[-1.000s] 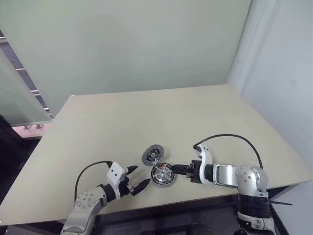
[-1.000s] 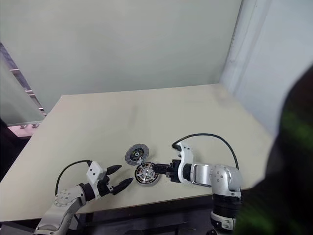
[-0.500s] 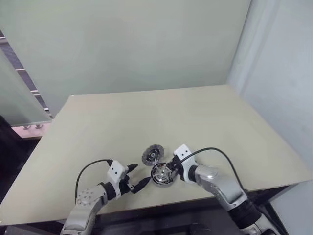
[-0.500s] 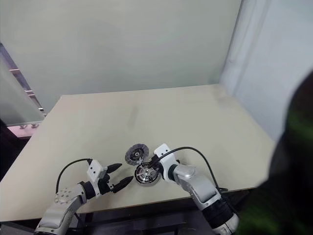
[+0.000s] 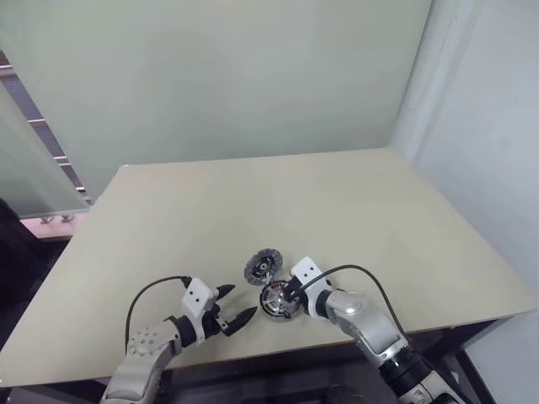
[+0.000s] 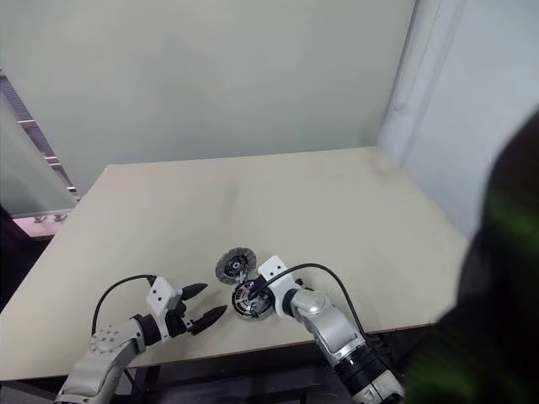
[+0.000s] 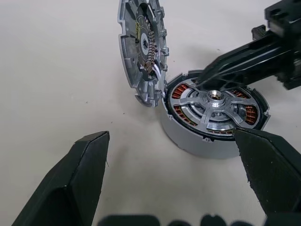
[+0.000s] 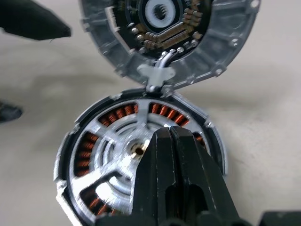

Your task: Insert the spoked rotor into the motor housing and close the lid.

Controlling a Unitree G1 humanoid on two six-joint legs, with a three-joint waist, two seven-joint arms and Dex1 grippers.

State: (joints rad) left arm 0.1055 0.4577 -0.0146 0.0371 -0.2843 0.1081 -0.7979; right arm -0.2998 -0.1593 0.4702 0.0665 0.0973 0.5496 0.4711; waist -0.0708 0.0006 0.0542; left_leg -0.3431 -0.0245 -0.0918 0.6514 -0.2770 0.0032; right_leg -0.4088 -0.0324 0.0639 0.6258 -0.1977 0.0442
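The spoked rotor (image 5: 276,303), with copper windings under silver spokes, lies flat near the table's front edge. The lid, a grey disc with a ribbed rim, stands tilted on edge just behind it, touching its rim (image 7: 138,52). My right gripper (image 5: 289,295) is shut, and its tips rest on the rotor's silver face beside the hub (image 8: 169,136); nothing is between them. My left gripper (image 5: 236,305) hovers open a little to the left of the rotor, pointing at it, its fingers (image 7: 80,179) apart from both parts. The lid is in view.
The beige table (image 5: 337,202) stretches wide and bare behind the parts. Its front edge runs just below both grippers. A black cable (image 5: 362,273) loops over my right forearm. A pale wall stands behind, and a glass panel (image 5: 34,160) at the left.
My right arm has swung in from the right and rolled its wrist. Its gripper, open beside the rotor a second ago, is now shut on top of it. The left gripper has stayed put.
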